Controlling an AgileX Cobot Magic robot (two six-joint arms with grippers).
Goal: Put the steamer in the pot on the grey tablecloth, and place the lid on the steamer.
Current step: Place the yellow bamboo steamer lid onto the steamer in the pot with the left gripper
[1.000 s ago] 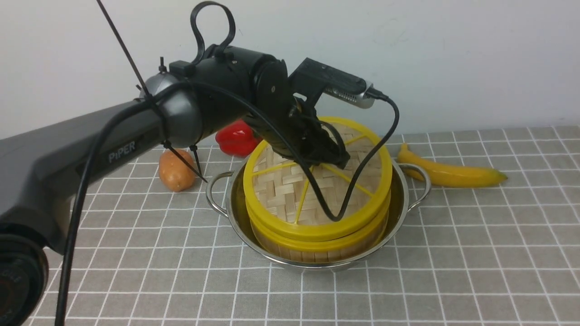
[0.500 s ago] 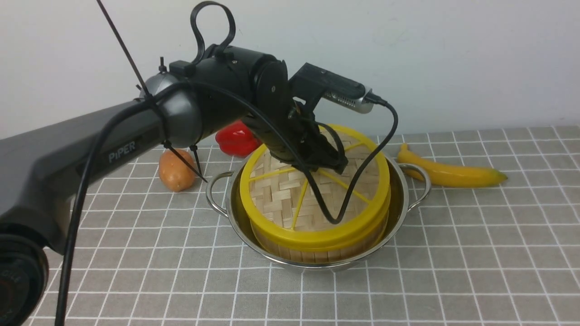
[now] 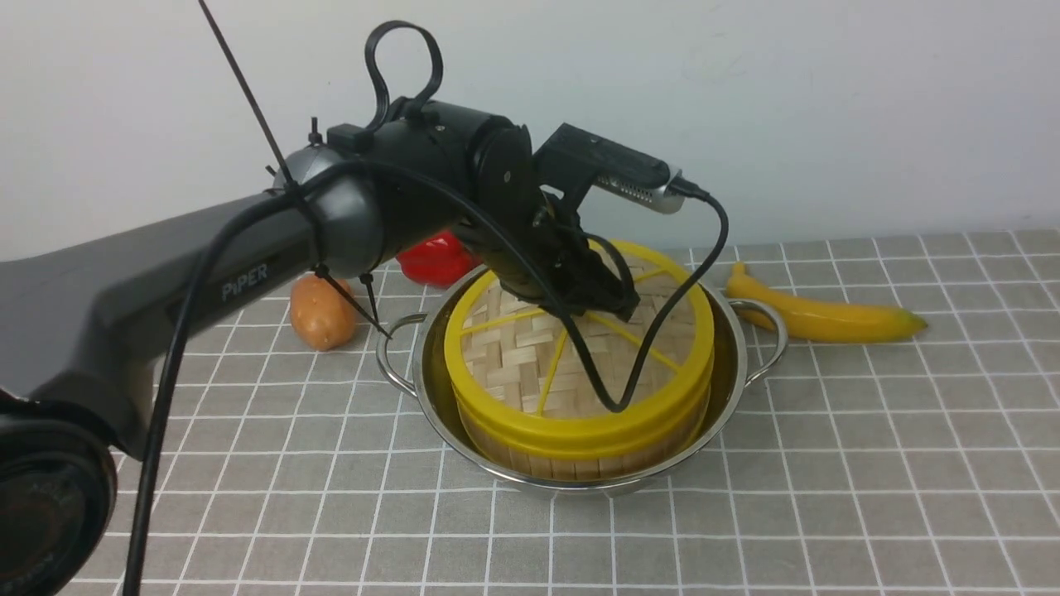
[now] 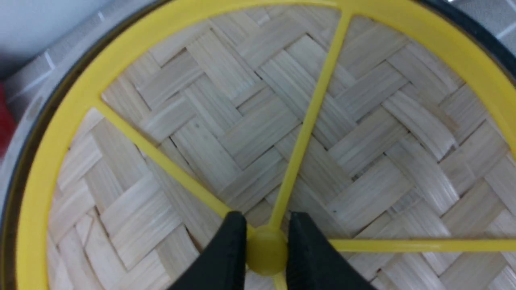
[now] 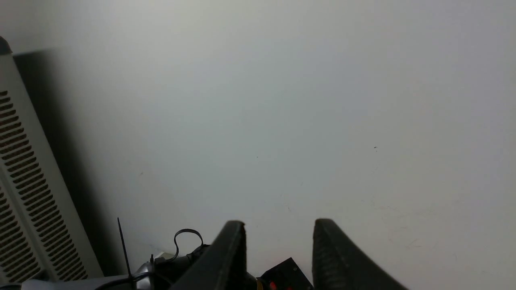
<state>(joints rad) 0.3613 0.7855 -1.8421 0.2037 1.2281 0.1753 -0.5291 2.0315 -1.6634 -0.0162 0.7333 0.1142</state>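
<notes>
The grey tablecloth (image 3: 828, 463) gives open room in front of the pot (image 3: 734, 364). The steamer (image 3: 580, 462) sits inside the pot, with a narrow gap at the rim. The lid (image 3: 513, 348) rests on the steamer, rims matching. The left gripper (image 4: 266, 225) pinches the lid's centre hub (image 4: 266, 251). The right gripper (image 5: 278, 233), its 2 fingers parted and empty, faces the wall.

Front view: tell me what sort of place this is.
Probably a lab tabletop staged as a kitchen: a gridded tablecloth against a bare wall, a pot holding a steamer, and a banana nearby.

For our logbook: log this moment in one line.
left gripper: shut on lid | lid: on steamer | steamer: in pot | right gripper: open
</notes>
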